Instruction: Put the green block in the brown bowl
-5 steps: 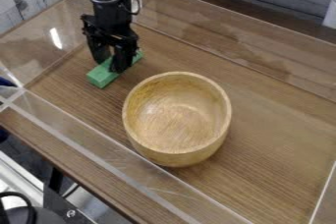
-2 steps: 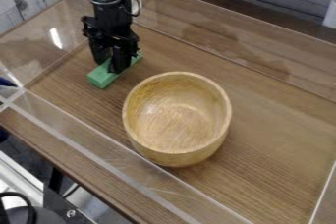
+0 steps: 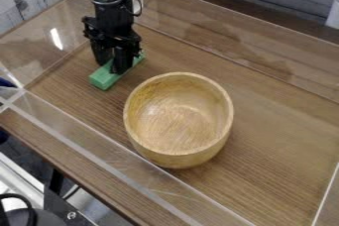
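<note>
Found on the counter [image 3: 272, 101]: green block [image 3: 103, 77], lying low and flat, just beside the brown bowl [image 3: 179, 116], not inside it. Set directly beneath and between the fingers [image 3: 111, 60], with the middle partly covered by them and both ends showing. Long axis noted as slanting across the view, from lower left to upper right, with the upper-right end pointing past the bowl's upper side rather than into the opening. Only one arm [image 3: 110, 7] to report, coming down from the top of the view, nearer the block than the bowl.

Appearance of block: bright green, plain, bar-shaped, much smaller than the bowl; no damage visible at this resolution.

Condition of fingers: down at the block, dark against dark; cannot tell whether closed on it or merely standing either side. No gap seen beneath the block, hence no sign of lifting.

Judged to be at the grasping step, with placement outstanding. Needs a firm hold across the narrow width, then a raise above the thick wooden rim and a short carry toward the lower right. Could slip or twist if pinched off centre, or catch the near rim if carried too low.
</note>
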Motion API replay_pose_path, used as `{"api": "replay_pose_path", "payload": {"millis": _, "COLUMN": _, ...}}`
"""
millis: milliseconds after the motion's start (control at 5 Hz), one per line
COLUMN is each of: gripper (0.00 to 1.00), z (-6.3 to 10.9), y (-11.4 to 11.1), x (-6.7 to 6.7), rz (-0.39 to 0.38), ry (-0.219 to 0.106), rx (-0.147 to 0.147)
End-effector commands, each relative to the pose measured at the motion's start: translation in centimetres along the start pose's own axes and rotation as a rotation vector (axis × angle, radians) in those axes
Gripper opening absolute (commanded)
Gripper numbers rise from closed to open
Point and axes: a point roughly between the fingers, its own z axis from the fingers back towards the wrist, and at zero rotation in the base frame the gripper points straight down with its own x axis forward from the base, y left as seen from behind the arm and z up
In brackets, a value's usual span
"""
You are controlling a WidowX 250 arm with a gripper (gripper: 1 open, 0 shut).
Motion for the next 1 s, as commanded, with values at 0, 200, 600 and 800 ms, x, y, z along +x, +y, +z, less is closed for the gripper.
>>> {"api": "replay_pose_path", "payload": {"millis": 0, "gripper": 0.0, "z": 3.3, "y": 0.4, "x": 0.7, "rz": 0.003, "ry": -0.089, "rx": 0.043}}
{"api": "replay_pose_path", "payload": {"millis": 200, "gripper": 0.0, "z": 3.7, "y": 0.2, "x": 0.7, "rz": 0.007, "ry": -0.093, "rx": 0.042}}
{"api": "replay_pose_path", "payload": {"millis": 600, "gripper": 0.0, "z": 4.2, "y": 0.0, "x": 0.6, "rz": 0.014, "ry": -0.099, "rx": 0.037}}
{"api": "replay_pose_path", "payload": {"millis": 800, "gripper": 0.0, "z": 4.6, "y": -0.1, "x": 0.6, "rz": 0.018, "ry": -0.104, "rx": 0.034}}
